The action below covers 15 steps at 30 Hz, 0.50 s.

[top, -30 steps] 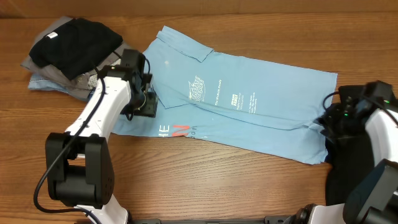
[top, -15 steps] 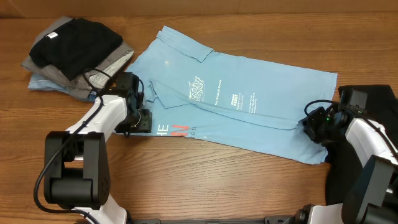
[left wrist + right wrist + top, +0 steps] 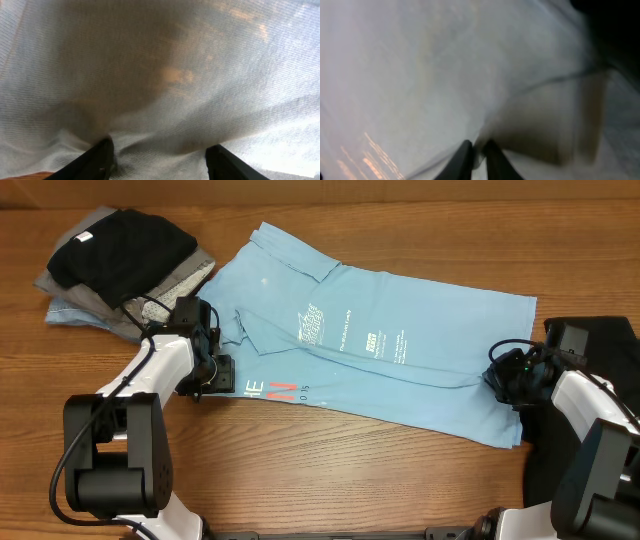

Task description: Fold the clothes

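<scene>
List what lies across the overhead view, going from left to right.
pile of black and grey clothes → left gripper, at the shirt's left edge → light blue T-shirt, spread flat → right gripper, at the shirt's right edge

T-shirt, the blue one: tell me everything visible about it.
The T-shirt is light blue thin knit, with white logos mid-body and orange-red lettering near the left gripper. It lies mostly flat, folded lengthwise, slanting across the table. The fingers of the right gripper pinch a fold at its right end; the left gripper stands open on its left edge.
</scene>
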Tool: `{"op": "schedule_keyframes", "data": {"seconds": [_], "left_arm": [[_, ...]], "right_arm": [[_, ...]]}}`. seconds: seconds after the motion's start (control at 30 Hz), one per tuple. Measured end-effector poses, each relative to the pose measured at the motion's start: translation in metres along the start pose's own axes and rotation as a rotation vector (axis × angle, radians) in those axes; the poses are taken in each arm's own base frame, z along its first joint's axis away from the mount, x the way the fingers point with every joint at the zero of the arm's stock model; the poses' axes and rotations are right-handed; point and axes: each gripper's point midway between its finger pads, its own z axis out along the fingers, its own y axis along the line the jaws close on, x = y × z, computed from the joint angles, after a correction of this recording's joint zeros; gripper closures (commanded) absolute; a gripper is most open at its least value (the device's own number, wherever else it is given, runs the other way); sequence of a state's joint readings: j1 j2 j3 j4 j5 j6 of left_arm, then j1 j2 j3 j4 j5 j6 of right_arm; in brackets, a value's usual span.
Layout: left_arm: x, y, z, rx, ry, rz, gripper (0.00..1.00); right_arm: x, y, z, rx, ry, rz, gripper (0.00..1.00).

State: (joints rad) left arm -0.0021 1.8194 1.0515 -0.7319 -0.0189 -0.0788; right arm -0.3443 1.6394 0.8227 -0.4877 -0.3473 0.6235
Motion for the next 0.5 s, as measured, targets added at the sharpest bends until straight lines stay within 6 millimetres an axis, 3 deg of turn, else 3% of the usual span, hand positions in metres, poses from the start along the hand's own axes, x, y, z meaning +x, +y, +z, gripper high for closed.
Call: {"op": "schedule_keyframes", "data": {"seconds": [0.23, 0.27, 0.3, 0.33, 0.37, 0.5], "left_arm": [[0.001, 0.0, 0.0, -0.001, 0.004, 0.0, 0.36], [0.001, 0.0, 0.0, -0.001, 0.004, 0.0, 0.37], [0.001, 0.0, 0.0, -0.001, 0.004, 0.0, 0.36], [0.001, 0.0, 0.0, -0.001, 0.004, 0.0, 0.36], [0.001, 0.0, 0.0, -0.001, 0.004, 0.0, 0.36], [0.001, 0.0, 0.0, -0.001, 0.006, 0.0, 0.36]], "right_arm": [[-0.012, 0.019, -0.005, -0.094, -0.018, -0.009, 0.96], [-0.017, 0.021, -0.007, -0.102, -0.028, -0.008, 0.92], [-0.021, 0.024, -0.01, -0.111, -0.037, -0.006, 0.73], [-0.025, 0.025, -0.012, -0.117, -0.045, -0.003, 0.44], [-0.029, 0.026, -0.014, -0.122, -0.054, -0.01, 0.37], [-0.031, 0.017, -0.018, -0.105, -0.043, -0.025, 0.41]]}}
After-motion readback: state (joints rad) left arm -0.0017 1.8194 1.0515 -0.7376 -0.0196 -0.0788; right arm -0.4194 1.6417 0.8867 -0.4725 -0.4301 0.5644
